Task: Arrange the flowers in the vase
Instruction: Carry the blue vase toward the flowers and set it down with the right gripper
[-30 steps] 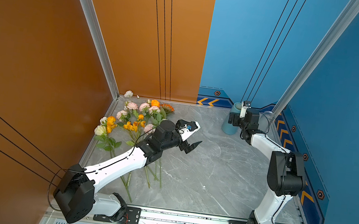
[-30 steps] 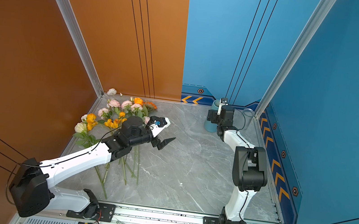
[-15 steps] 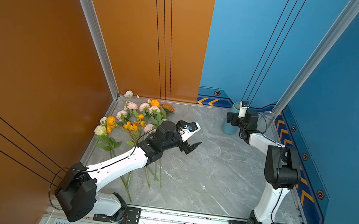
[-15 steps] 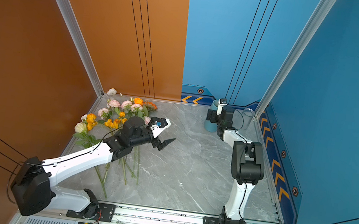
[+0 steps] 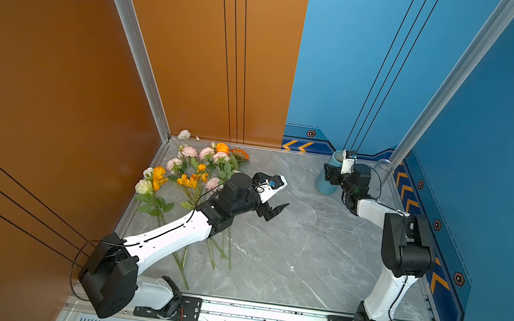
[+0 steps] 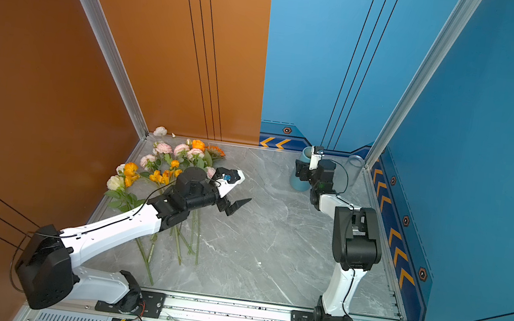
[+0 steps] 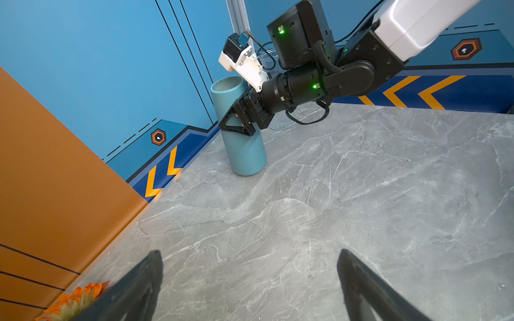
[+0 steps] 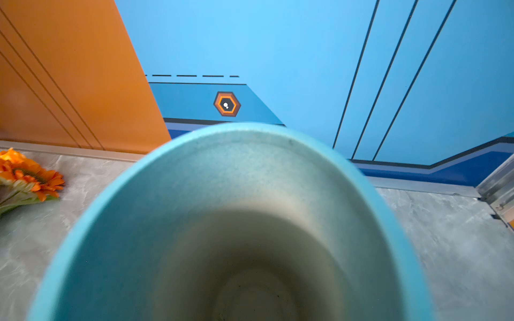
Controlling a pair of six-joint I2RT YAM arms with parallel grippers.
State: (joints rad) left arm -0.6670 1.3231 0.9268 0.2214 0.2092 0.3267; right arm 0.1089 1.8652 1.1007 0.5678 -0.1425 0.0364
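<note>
The blue vase (image 7: 244,150) stands on the tabletop (image 5: 303,258) with the right hand (image 7: 235,111) straddling its upper wall, though I cannot tell if it is truly pinching, while the flowers (image 5: 193,173) lie heaped well away from the vase, the left hand (image 5: 277,212) spread wide between them.

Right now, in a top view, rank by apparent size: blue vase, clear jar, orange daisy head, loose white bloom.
Largest first:
blue vase
clear jar: near-tie with vase; right arm covers part of both
orange daisy head
loose white bloom
</note>
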